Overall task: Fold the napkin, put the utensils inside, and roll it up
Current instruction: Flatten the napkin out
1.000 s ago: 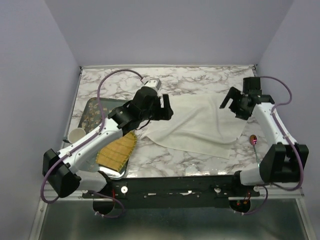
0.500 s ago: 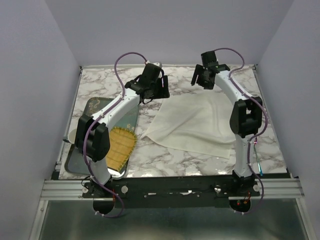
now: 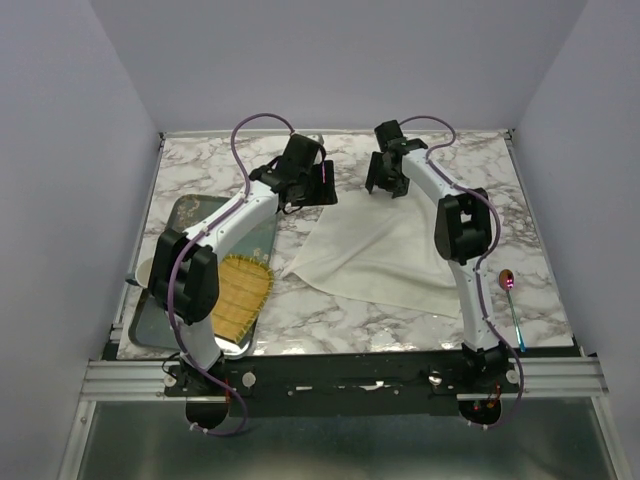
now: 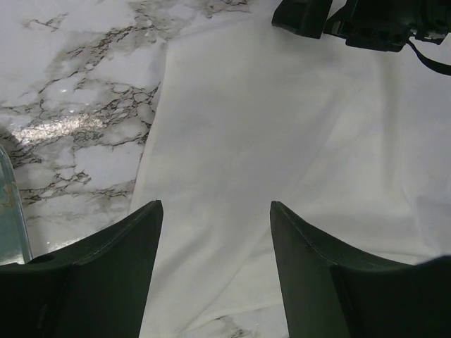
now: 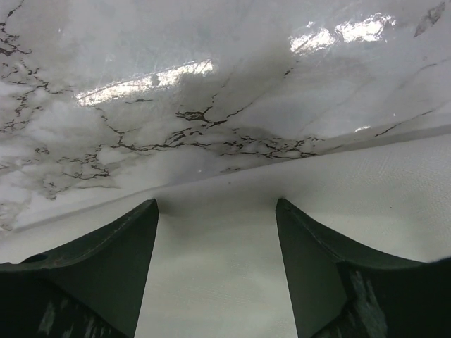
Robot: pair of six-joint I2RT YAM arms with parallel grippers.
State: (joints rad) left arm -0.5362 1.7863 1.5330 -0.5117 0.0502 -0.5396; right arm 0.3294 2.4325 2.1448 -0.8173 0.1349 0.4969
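The cream-white napkin (image 3: 385, 250) lies spread flat on the marble table. My left gripper (image 3: 322, 186) is open and hovers over the napkin's far left corner; in the left wrist view its fingers (image 4: 134, 239) frame bare cloth (image 4: 232, 155). My right gripper (image 3: 386, 182) is open at the napkin's far edge; in the right wrist view (image 5: 217, 205) its fingertips straddle the cloth (image 5: 218, 282) just inside that edge. Neither gripper holds anything. The spoon (image 3: 512, 300), with a reddish-pink bowl and a thin teal handle, lies on the table right of the napkin.
A metal tray (image 3: 175, 225) sits at the left with a yellow woven mat (image 3: 238, 292) on its near end. A pale cup (image 3: 148, 270) stands at the tray's left rim. My right gripper's black body shows in the left wrist view (image 4: 366, 21).
Both arms have stretched toward the far side of the table. My right gripper moved left along the napkin's far edge. The napkin lies the same as a second ago.
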